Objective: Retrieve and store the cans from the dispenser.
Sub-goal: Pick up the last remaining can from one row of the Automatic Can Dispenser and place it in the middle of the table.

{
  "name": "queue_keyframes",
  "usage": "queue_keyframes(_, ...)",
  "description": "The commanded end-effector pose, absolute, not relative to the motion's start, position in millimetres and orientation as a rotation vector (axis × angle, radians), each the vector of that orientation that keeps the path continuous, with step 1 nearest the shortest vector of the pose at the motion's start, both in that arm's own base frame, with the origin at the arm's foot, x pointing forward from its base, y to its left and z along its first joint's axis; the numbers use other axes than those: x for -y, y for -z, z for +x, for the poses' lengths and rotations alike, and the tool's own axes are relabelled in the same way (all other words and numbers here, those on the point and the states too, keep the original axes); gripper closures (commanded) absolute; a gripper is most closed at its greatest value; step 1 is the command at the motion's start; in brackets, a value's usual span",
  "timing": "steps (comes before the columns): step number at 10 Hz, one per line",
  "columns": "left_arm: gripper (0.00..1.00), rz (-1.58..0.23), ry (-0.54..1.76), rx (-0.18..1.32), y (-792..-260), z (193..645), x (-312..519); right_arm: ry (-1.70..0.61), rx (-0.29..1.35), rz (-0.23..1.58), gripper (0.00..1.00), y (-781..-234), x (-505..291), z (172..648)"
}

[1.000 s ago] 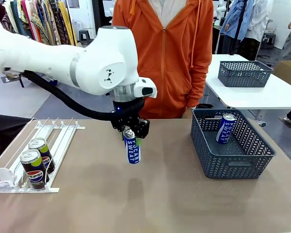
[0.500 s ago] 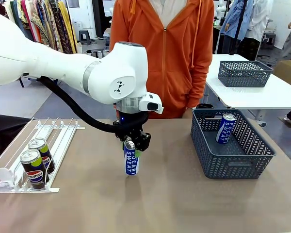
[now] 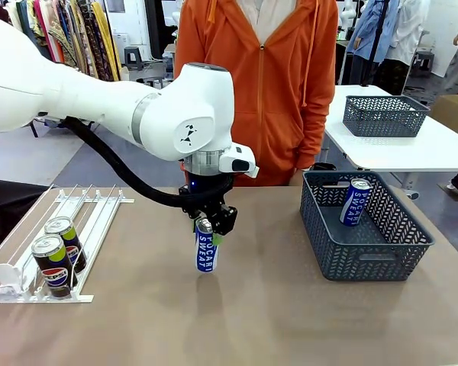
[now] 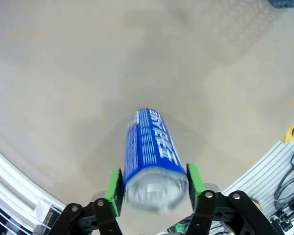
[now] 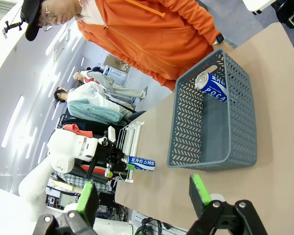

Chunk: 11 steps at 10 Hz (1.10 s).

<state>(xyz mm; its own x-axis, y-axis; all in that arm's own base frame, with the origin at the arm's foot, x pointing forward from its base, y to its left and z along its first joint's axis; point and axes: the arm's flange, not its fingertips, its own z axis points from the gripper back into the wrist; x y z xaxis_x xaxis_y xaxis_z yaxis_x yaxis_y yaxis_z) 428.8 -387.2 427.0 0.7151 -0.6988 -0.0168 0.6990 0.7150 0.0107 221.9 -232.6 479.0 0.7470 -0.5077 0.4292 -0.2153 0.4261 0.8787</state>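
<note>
Blue can: your slim blue "Pocari Sweat" can (image 3: 204,252) (image 4: 152,147) with the silver top stands upright on the tan table (image 3: 252,320), its top between the left gripper's (image 3: 206,223) (image 4: 154,183) green pads.
Left fingers: one pad sits close on each side of the rim; you cannot tell whether they pinch it or stand just clear.
Right fingers: the right gripper (image 5: 143,196) is spread wide, with nothing between.
Basket: the dark grey mesh basket (image 3: 366,263), well right of the left fingers, holds a second blue can (image 3: 356,201).
Dispenser: the flat white wire-railed rack (image 3: 99,221), well to their left, carries two black Pepsi cans (image 3: 55,263).

Jaws flank blue can (image 3: 204,253) standing on table (image 3: 252,320).
</note>
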Motion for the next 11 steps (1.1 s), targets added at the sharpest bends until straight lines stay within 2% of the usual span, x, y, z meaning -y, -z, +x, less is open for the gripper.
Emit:
queue_keyframes(1, 0.00, 0.023, 0.786, -0.006, -432, 430, 384, 0.190, 0.776, 1.150, 0.00, -481, 233, 224)
queue_keyframes(6, 0.00, -0.002, 0.746, 0.037, -447, 429, 376, 0.190, 0.776, 1.150, 0.00, -481, 233, 224)
queue_keyframes(9, 0.00, -0.078, 0.668, 0.074, -531, 403, 307, 0.190, 0.776, 1.150, 0.00, -481, 233, 224)
queue_keyframes(11, 0.00, -0.285, 0.666, 0.042, -581, 382, 211, 0.190, 0.776, 1.150, 0.00, -481, 233, 224)
